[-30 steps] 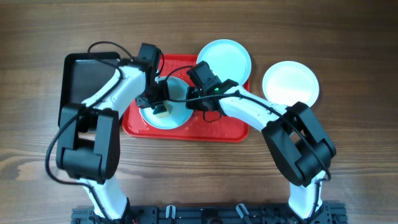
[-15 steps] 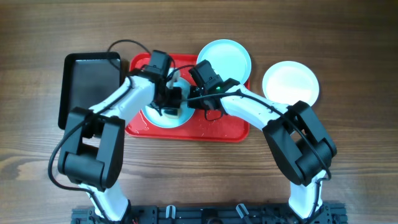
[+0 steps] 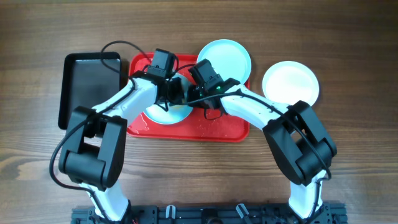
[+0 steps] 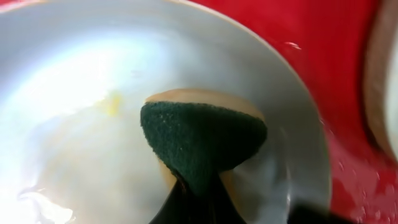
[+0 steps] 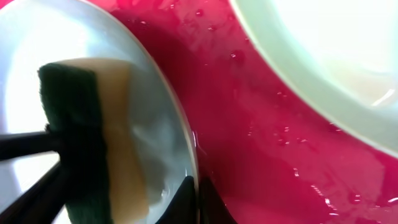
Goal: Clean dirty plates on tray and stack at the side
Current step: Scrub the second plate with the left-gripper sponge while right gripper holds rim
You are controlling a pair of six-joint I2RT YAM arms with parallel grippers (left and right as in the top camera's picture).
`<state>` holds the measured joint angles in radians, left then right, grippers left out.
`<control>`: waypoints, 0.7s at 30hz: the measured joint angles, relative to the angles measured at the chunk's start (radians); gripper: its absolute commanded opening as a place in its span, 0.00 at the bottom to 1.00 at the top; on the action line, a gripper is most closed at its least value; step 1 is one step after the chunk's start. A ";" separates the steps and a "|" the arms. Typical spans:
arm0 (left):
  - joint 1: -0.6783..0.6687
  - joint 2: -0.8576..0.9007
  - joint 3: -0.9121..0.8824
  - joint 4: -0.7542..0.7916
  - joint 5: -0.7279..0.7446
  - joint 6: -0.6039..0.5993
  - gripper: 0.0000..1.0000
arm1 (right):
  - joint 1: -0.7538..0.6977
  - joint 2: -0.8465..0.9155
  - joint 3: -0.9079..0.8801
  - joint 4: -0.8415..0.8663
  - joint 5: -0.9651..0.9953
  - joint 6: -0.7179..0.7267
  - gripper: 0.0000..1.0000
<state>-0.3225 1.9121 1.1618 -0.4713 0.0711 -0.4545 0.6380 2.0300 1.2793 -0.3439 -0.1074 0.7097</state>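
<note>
**Operator:** What is the state of each end effector?

**Technician:** The left gripper (image 4: 194, 190) is clenched on a green-and-yellow scouring sponge (image 4: 202, 140). It presses the yellow face down into the pale-blue glossy round plate (image 4: 81, 93) directly beneath it. The right gripper (image 5: 198, 190) appears pinched on that plate's near rim, one finger on each side of the edge.

**Operator:** Where does the plate lie?

**Technician:** It lies flat on the wet red rectangular plastic tray (image 5: 261, 143), under both grippers. A second pale-blue plate (image 5: 323, 56) lies just beyond the right gripper, apart from the first. A cream-white round plate (image 3: 290, 82) rests on the table, well off to that gripper's outer side.

**Operator:** What are the handling characteristics?

**Technician:** The plate is likely rigid, light and breakable. Droplets on the tray suggest a slick glaze, so a rim pinch may slip sideways. Take hold at the rim, fingers well over the lip. The sponge is soft and compresses in the grip.

**Operator:** What is the current step?

**Technician:** Scrubbing, by my estimate. This plate is not yet stacked.
</note>
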 measured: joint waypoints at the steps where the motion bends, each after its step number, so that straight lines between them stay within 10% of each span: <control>1: 0.008 0.000 0.003 -0.014 -0.011 -0.039 0.04 | 0.001 0.000 0.000 0.001 -0.002 0.000 0.04; 9: 0.097 -0.002 0.029 -0.162 -0.024 -0.220 0.04 | 0.020 0.000 0.006 0.008 -0.049 -0.002 0.04; 21: 0.149 -0.001 0.034 -0.329 0.153 0.140 0.04 | 0.018 0.000 0.006 -0.003 -0.068 -0.034 0.04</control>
<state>-0.1738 1.9110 1.1961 -0.8005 0.2237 -0.3145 0.6563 2.0300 1.2858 -0.3473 -0.1753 0.6758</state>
